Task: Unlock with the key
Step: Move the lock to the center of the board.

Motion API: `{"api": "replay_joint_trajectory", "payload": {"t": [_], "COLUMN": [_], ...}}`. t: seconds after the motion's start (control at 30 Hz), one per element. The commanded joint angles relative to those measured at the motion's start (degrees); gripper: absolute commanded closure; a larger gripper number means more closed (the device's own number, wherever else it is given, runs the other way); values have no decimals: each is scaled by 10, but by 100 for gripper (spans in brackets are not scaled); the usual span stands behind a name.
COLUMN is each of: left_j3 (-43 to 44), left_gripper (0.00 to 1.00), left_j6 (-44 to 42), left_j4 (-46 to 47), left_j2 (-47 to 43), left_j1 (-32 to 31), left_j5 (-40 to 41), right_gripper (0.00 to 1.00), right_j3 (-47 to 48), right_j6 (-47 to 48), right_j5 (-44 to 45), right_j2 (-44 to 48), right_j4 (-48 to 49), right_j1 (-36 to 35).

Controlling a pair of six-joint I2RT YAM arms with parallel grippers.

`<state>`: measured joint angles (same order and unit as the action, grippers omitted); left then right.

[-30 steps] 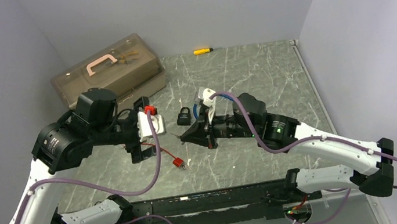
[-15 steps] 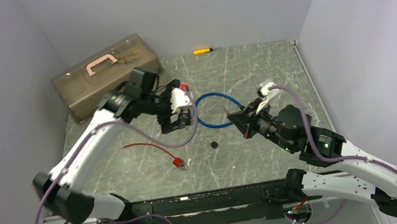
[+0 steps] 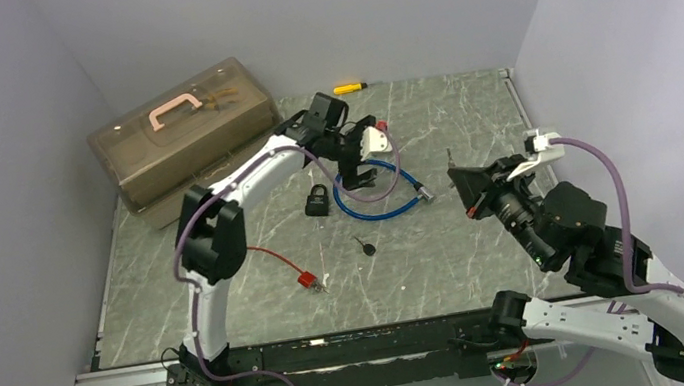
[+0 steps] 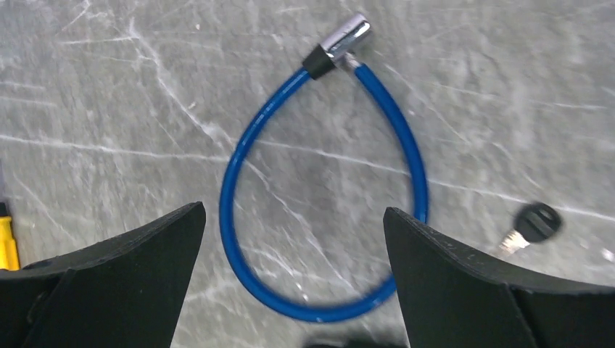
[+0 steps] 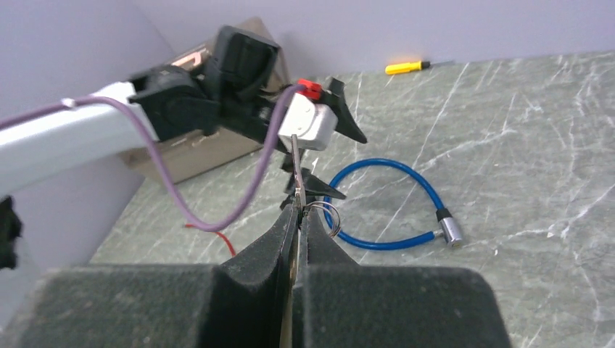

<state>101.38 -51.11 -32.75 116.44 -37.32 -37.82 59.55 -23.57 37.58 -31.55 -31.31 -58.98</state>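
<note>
Steel, thin and light, the small key [image 5: 296, 170] is a stiff, slippery blade, pinched with its wire ring between the clenched fingers of the right gripper [image 5: 297, 212], aloft and well right of the blue cable lock [image 4: 222, 206]; I judge it could twist in so narrow a hold. That lock looks a springy, plastic-sheathed loop ending in a hard chrome cylinder [image 4: 345, 35], the sensible spot to grasp, and the left gripper [image 4: 291, 214] hangs spread wide and empty right above it. A black padlock [image 3: 317, 200] lies just left of the loop.
</note>
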Motion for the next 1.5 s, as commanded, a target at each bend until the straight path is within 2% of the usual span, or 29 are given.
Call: {"api": "replay_joint_trajectory", "payload": {"t": [0.0,0.1,0.2,0.33,0.5,0.63,0.87,1.07,1.3,1.47], "left_j3": [80,65,100,186,200,259,234,230,206,234], "left_gripper": [1,0,0,3,2,4,7,7,7,4], "left_j6": [14,13,-5,-36,-66,-150,-226,-207,-235,-249], "left_j4": [30,102,125,74,78,-28,-74,-99,-161,-193], "left_j2": [63,86,126,197,230,264,265,250,219,234], "left_j1": [-24,-43,-48,-53,-66,-89,-126,-139,-146,-145], "left_j5": [-43,-14,5,6,22,33,81,51,-14,-33], "right_gripper": [100,100,100,100,100,100,100,100,100,100], "right_j3": [38,41,40,38,35,35,41,53,55,60], "right_j6": [21,26,27,21,18,17,17,17,-3,-6], "right_j5": [38,41,38,36,29,26,23,15,8,1], "right_j2": [-5,-5,2,4,0,-2,-3,-2,11,13], "right_j4": [-24,-21,-17,-23,-18,-17,-19,-22,-33,-34], "right_j1": [0,0,0,0,1,0,0,0,0,0]}}
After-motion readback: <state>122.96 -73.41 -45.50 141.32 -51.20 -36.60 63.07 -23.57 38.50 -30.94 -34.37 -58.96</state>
